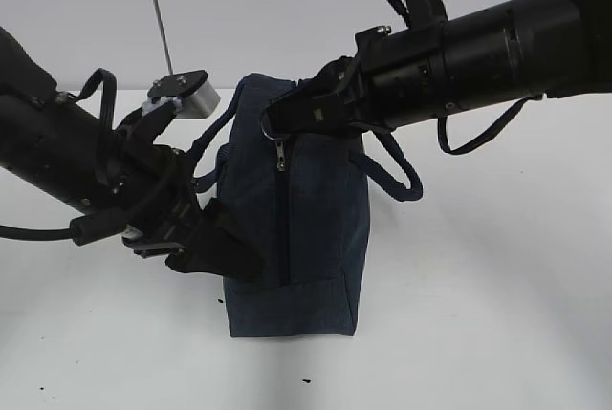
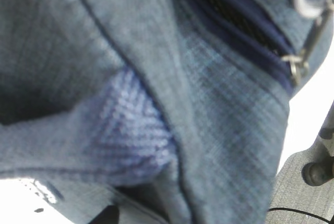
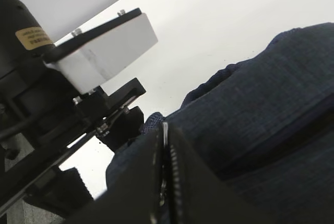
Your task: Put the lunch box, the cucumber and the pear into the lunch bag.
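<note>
— So where's the lunch bag point(image 1: 306, 228)?
— Upright on the white surface point(image 1: 478, 334), zipper closed. Right gripper point(image 1: 287, 123) pinched on the ring pull at its top.
— And the left gripper point(image 1: 206, 243)?
— Against the bag's side; can't tell its spread.

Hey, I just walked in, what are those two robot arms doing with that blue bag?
Both arms are working on the dark navy lunch bag, which stands upright on the white table with its zipper closed. The right gripper is pinched shut at the bag's top, by the metal ring pull. The left gripper is against the bag's lower left side. No lunch box, cucumber or pear is in view.
</note>
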`<state>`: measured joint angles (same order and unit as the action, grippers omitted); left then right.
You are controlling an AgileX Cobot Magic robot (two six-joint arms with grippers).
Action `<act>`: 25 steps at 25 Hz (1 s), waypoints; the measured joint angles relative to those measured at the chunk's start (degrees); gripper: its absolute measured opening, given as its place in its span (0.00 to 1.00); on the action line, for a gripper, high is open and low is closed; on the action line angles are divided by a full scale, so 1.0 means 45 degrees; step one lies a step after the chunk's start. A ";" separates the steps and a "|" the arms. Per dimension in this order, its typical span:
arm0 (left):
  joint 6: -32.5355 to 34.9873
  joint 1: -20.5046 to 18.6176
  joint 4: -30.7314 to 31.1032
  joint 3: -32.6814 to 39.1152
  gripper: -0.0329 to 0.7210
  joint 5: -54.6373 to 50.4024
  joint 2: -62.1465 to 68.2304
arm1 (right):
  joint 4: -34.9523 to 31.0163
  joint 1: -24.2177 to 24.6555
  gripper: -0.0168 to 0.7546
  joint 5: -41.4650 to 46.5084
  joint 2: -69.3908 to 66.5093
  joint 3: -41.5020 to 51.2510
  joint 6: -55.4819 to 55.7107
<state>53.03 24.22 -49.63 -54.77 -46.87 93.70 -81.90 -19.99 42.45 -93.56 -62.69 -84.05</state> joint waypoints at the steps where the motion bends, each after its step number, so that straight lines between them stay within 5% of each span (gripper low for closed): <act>1: 0.0000 0.0000 0.0012 0.0000 0.57 0.0000 0.0000 | 0.0006 0.0000 0.03 -0.0032 0.0000 0.0000 0.0000; 25: -0.0002 0.0000 -0.0090 0.0027 0.04 0.0097 0.0890 | 0.0221 0.0000 0.03 -0.1117 -0.0025 0.0000 0.0039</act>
<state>53.02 24.22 -50.03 -54.65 -46.44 97.70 -80.90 -19.99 37.42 -93.67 -62.69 -83.88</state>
